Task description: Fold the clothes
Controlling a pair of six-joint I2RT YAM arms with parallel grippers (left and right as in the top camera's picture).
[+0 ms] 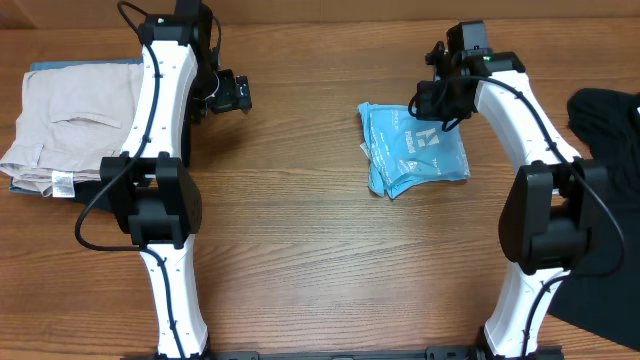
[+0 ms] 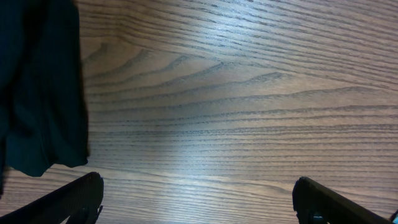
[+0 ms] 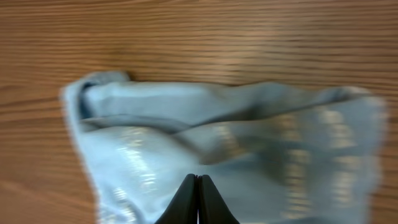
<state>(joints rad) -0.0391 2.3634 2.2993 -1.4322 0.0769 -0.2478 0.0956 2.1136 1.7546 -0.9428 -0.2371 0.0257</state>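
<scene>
The light blue T-shirt (image 1: 415, 150) lies right of centre on the bench (image 1: 320, 250) as a compact, slightly rumpled packet, so the folding looks nearly done. The step in hand seems to be tidying the last fold. The right claw (image 3: 198, 182) sits over the packet's upper right part, fingers pressed together, with no cloth showing between them. Next it likely needs to lift clear without dragging an edge, or to smooth the loose lower-left corner. The left claw (image 1: 238, 95) hangs spread wide over bare wood, well apart from the shirt. Beige trousers (image 1: 70, 125) lie at the far left and a black garment (image 1: 610, 130) at the right edge; neither blocks the packet
</scene>
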